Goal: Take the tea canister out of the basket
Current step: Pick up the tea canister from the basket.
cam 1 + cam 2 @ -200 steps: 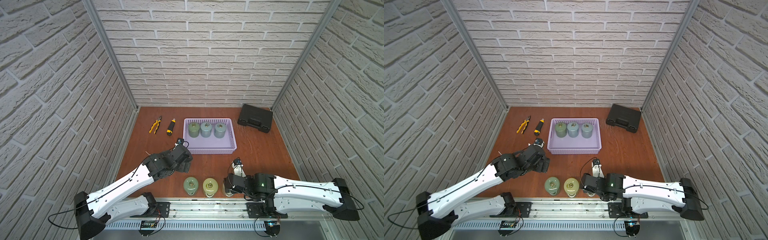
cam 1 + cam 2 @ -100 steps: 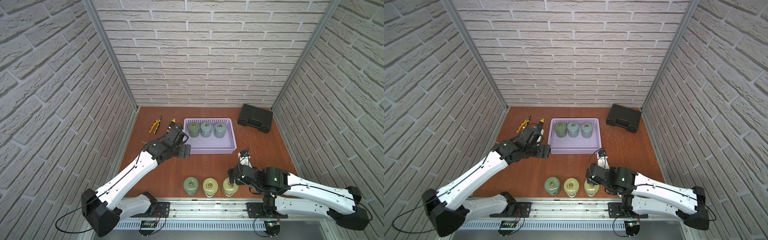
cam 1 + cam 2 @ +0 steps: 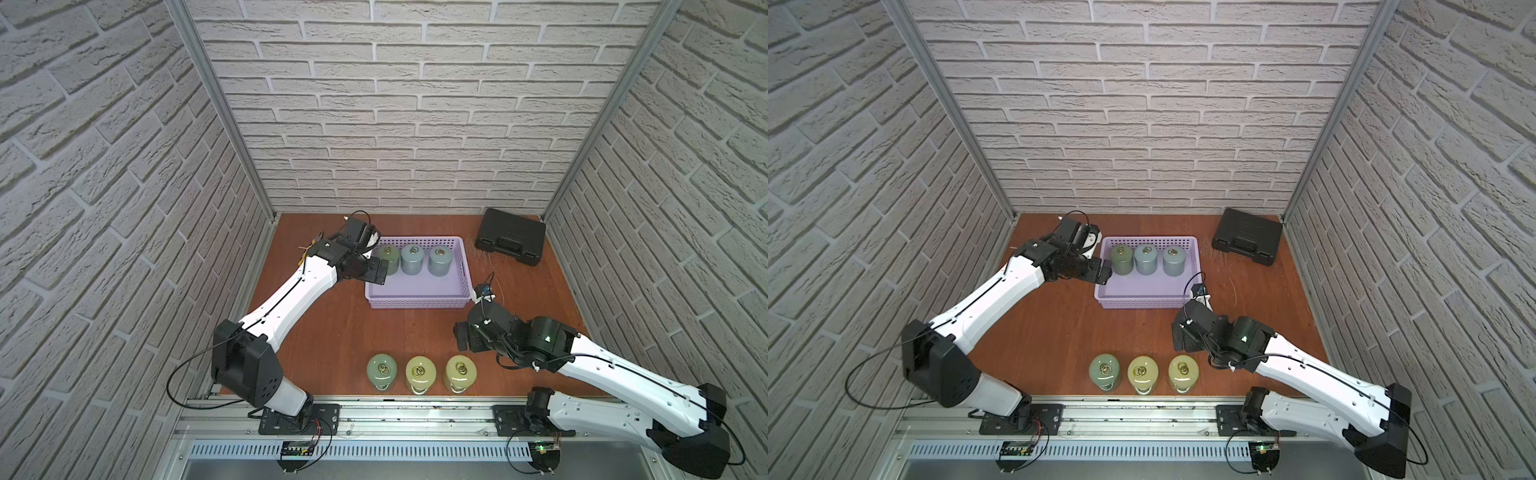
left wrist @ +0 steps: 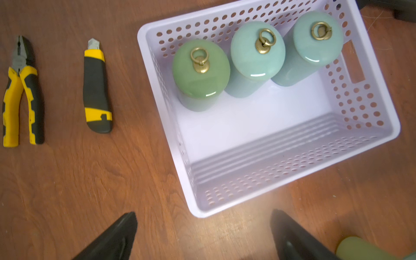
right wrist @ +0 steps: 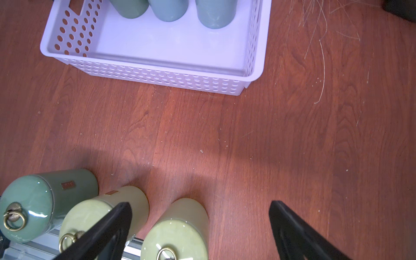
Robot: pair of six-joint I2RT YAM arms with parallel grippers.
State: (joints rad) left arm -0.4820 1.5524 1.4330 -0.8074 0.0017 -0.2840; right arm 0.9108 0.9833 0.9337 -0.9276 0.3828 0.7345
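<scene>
At the table's [image 3: 332, 328] front edge, three canisters in a row now, as a second ago; third canister [image 3: 460, 372] already set down and released. Just behind it, right gripper [image 3: 464, 338] drawn back, jaws apart, empty. Farther on, left gripper [image 3: 376, 272] swung up over the basket's [image 3: 415, 301] left end, jaws wide, near the green canister [image 3: 387, 259]. Three left along the far wall; likely next, that green one.

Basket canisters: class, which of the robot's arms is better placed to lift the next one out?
Left, probably. The left jaws stand open at the end of the basket, near the green canister. The right jaws, also open, hang apart from the basket, nearer the three canisters standing on the table.
</scene>
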